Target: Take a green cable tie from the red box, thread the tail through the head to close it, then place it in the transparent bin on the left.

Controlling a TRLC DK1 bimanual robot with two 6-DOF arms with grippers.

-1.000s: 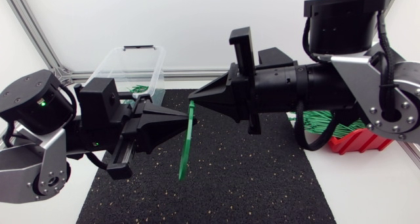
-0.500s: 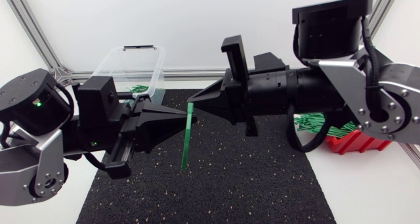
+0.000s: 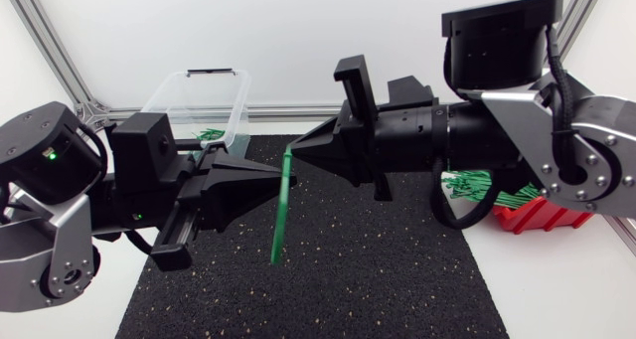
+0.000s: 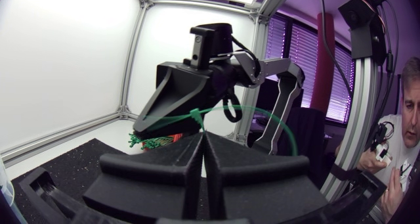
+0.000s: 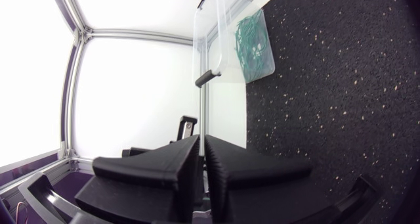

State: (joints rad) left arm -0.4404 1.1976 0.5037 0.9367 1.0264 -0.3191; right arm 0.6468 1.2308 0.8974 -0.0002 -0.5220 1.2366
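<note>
Green cable tie (image 3: 281,205) hangs near the middle of the head view, slanting from the tip of the right claw (image 3: 292,152) down toward the black speckled mat (image 3: 378,269) on the white worktop (image 3: 556,289). The right claw's fingers are closed on the tie's upper end. The left claw (image 3: 278,179), coming in from the left edge, has its fingers pressed together with the tips at the tie just below that end; whether they pinch it cannot be told. The transparent bin (image 3: 169,95) stands at upper left with green ties inside. The red box (image 3: 532,215), at right, holds more green ties.
</note>
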